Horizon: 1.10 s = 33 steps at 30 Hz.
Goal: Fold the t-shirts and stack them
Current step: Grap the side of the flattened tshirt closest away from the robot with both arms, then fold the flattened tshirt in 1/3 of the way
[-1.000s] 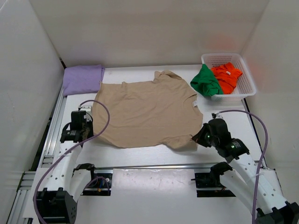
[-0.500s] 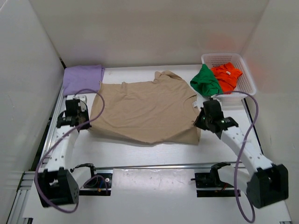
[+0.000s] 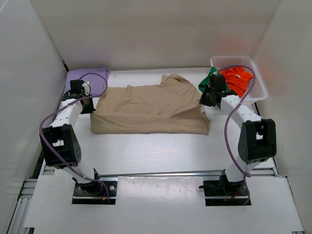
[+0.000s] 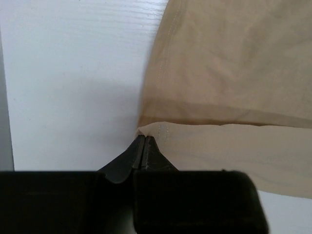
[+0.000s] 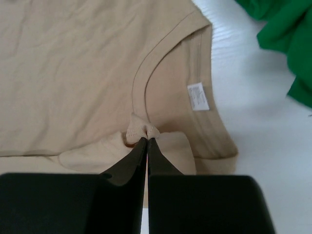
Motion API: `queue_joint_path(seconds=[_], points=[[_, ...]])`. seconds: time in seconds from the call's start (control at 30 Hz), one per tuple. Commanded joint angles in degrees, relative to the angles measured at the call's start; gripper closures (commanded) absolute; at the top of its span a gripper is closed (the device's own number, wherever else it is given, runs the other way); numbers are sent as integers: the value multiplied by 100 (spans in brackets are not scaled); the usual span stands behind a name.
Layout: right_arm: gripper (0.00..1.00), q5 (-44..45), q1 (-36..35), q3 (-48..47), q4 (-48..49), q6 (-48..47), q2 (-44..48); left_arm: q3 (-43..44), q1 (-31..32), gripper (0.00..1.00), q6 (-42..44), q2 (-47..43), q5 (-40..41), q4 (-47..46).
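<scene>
Step in hand: first fold of tan t-shirt [image 3: 151, 109], lying mid-tabletop [image 3: 156, 151], doubled over, crease along near side.
Left end effector [image 4: 145, 140]: clamped on shirt's upper-layer corner.
Right end effector [image 5: 147, 140]: pinched on hem, at collar.
Lavender t-shirt [image 3: 87, 80]: folded, far left.
Green t-shirt [image 5: 285, 44], orange-red t-shirt [image 3: 236, 80]: in basket [image 3: 258, 83].
Next, likely: lay edge flush, release both, fold crosswise.

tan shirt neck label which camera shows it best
Right wrist: the white label lies plain at the collar of the tan shirt, just past the right gripper. The top view is too distant to show it; the left wrist shows only another shirt edge.
</scene>
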State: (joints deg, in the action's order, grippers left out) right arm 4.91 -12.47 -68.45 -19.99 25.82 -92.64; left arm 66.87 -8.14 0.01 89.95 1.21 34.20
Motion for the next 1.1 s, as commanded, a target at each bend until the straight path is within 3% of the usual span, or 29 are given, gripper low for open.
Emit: queue_joint_path(seconds=[0.0, 0.27, 0.4, 0.47, 0.53, 0.6, 0.67, 0.73, 0.8, 0.97, 1.03, 1.07], points=[[100, -200, 131, -687, 65, -315, -280, 405, -47, 90, -1, 215, 2, -141], [100, -253, 183, -1460, -119, -543, -1062, 529, -47, 90, -1, 620, 107, -141], [100, -368, 236, -1882, -469, -596, -1448, 529, -47, 78, -1, 848, 265, -141], [78, -473, 236, -2110, -646, -596, -1581, 607, -47, 62, -1, 918, 440, -141], [54, -473, 236, -2365, -839, -596, -1687, 782, -108, 35, -1, 971, 755, -141], [46, -395, 236, -2453, -918, -596, -1591, 932, -161, 14, -1, 972, 985, -141], [40, -324, 236, -2454, -1112, -544, -1424, 1047, -371, 9, -1, 858, 899, 68], [37, -262, 236, -2280, -1322, -543, -1038, 1047, -425, 7, -1, 682, 287, 358], [30, -140, 236, -1736, -1463, -464, -599, 758, -495, 6, -1, 550, -23, 833], [27, -420, 289, -312, -1534, -148, 0, 160, -443, 5, -1, 821, -359, 1186], [14, -325, 342, 41, -1534, 36, 0, 160, -443, 5, -1, 980, -359, 1186], [12, -245, 342, 103, -1534, 89, -78, 160, -443, 5, -1, 1050, -359, 1186]])
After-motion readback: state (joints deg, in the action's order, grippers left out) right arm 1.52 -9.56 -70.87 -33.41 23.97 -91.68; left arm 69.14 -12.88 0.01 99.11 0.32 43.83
